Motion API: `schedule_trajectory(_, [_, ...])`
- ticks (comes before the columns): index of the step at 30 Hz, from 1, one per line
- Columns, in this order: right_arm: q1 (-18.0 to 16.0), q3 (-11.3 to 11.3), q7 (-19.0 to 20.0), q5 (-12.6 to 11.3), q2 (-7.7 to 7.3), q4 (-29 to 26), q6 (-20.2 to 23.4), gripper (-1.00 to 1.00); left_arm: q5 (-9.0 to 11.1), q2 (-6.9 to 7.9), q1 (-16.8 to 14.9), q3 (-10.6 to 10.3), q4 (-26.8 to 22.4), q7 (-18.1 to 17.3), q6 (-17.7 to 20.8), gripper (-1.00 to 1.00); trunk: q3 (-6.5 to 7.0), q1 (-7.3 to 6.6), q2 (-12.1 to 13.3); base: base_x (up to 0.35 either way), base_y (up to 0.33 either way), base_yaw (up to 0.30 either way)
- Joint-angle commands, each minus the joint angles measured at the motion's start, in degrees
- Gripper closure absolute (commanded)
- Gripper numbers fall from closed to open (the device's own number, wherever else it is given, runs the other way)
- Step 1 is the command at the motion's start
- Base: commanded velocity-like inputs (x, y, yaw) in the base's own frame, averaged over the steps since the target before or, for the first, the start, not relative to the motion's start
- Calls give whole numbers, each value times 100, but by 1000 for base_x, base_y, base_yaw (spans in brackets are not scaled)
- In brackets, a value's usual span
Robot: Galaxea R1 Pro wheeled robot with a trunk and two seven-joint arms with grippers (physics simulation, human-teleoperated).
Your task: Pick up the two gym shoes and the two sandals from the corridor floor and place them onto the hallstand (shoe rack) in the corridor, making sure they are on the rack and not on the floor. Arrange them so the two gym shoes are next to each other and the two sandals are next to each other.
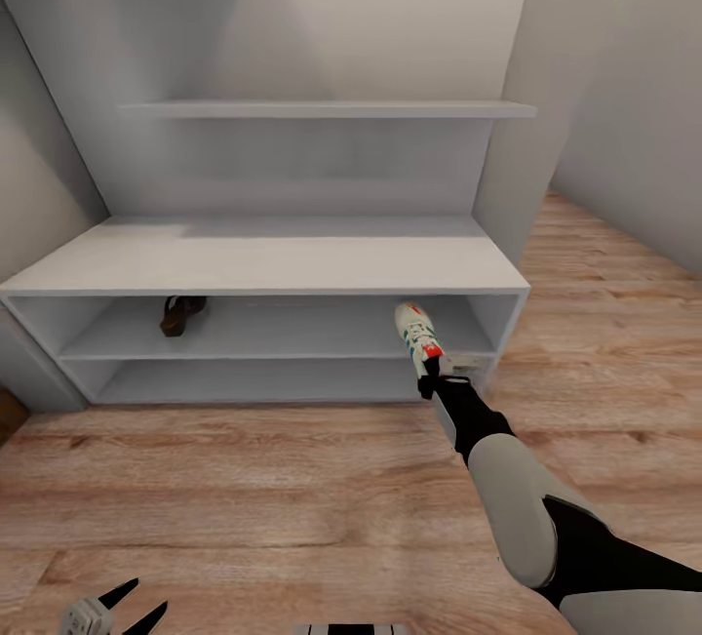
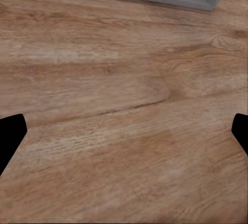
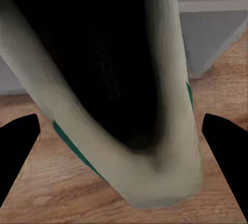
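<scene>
Holding a gym shoe (image 1: 417,330) by its heel, the right gripper (image 1: 436,380) is clamped on it at the hallstand (image 1: 263,264) opening's right end. Risk: toe catches the shelf edge, dropping it onto the floor (image 1: 292,479). Left gripper (image 1: 122,609) hangs spread, empty.

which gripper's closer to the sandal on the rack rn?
Left, marginally. The left gripper hangs low over bare floor, well in front of the sandal. The right gripper is at the rack's far end with a gym shoe.
</scene>
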Motion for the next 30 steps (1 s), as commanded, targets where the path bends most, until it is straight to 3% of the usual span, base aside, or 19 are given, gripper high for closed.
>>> schedule_trajectory(1, [-3, -23, -5, 41, 6, -14, 32, 100, 5, -1, -6, 14, 8, -23, -26, -100, -8, 0, -2, 110, 282, 262])
schedule_trajectory(10, [-3, -31, -5, 35, 6, -46, 32, 100, 5, 0, -6, 14, -3, -35, -26, -100, -31, 0, -2, 40, 104, 149])
schedule_trajectory(23, [-3, -32, -12, 40, 6, -54, 32, 100, 5, -1, -6, 14, -5, -48, -26, -100, -50, 0, -2, 3, 3, -34])
schedule_trajectory(30, [-3, -32, -13, 43, 6, -54, 32, 100, 5, -1, -6, 14, -5, -46, -26, -100, -51, 0, -2, 183, 0, -4])
